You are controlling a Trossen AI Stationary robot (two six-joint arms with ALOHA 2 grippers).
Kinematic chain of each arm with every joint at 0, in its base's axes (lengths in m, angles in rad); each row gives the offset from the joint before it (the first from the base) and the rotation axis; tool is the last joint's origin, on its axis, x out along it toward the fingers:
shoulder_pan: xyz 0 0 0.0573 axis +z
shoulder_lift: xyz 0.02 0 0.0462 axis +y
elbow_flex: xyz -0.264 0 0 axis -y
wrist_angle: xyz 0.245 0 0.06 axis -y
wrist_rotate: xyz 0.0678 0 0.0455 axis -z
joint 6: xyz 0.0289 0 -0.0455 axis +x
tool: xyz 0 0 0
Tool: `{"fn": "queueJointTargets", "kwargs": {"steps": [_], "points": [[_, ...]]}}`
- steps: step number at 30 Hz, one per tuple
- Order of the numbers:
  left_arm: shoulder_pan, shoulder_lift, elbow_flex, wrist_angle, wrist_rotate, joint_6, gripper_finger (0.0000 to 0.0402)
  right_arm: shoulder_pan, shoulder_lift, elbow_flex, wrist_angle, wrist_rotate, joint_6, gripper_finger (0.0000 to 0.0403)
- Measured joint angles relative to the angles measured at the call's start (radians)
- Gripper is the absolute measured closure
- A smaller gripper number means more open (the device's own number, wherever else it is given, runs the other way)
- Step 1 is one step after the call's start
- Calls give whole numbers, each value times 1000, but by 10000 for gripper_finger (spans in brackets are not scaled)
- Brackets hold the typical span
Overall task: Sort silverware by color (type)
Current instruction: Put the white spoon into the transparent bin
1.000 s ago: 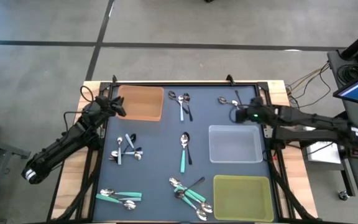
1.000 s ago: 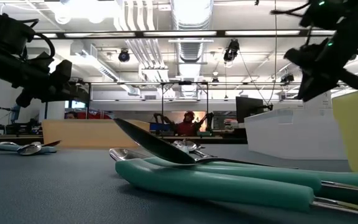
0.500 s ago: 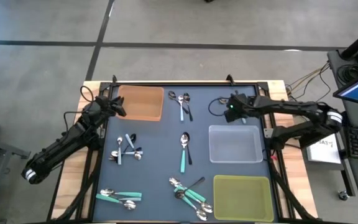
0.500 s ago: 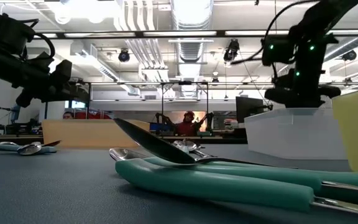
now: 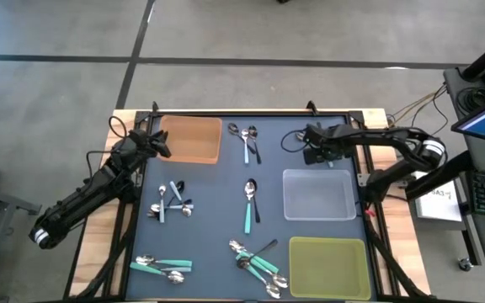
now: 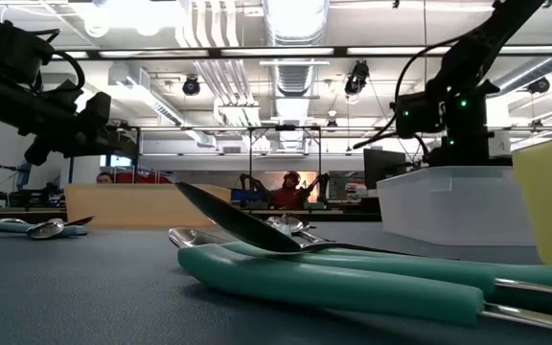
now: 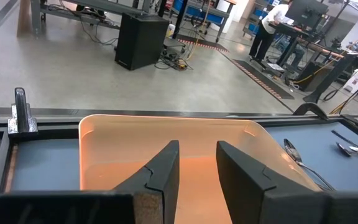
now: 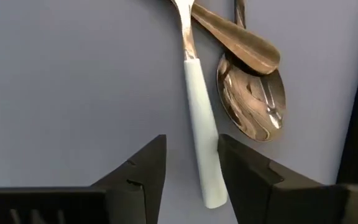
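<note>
The silverware lies in loose groups on the dark mat: teal-handled spoons (image 5: pixel 162 267) at the near left and more (image 5: pixel 258 259) near the middle. My right gripper (image 8: pixel 191 158) hangs open, pointing down over a small group at the far right (image 5: pixel 302 135). That group holds a pale-handled spoon (image 8: pixel 201 134) and two plain metal spoons (image 8: pixel 253 102). The pale handle's free end lies between my fingers, up against the right one. My left gripper (image 7: pixel 197 165) stands open at the orange bin (image 7: pixel 166 140), holding nothing.
A clear bin (image 5: pixel 318 194) sits just on the near side of my right gripper, and a yellow-green bin (image 5: pixel 327 266) stands at the near right. More spoons lie at the far middle (image 5: pixel 247 140), the centre (image 5: pixel 250 204) and the left (image 5: pixel 172 202).
My right gripper has come down toward the mat and a little toward the table's left edge. It has tipped from a slant to pointing steeply down over the far-right spoons.
</note>
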Motion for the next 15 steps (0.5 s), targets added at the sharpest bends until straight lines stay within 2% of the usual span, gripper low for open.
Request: {"fn": "queueJointTargets", "kwargs": {"steps": [9, 15], "points": [[0, 0, 0, 0, 0, 0, 312, 0, 88, 3, 4, -8, 4, 295], [0, 0, 0, 0, 0, 0, 312, 0, 80, 2, 7, -19, 2, 340]]}}
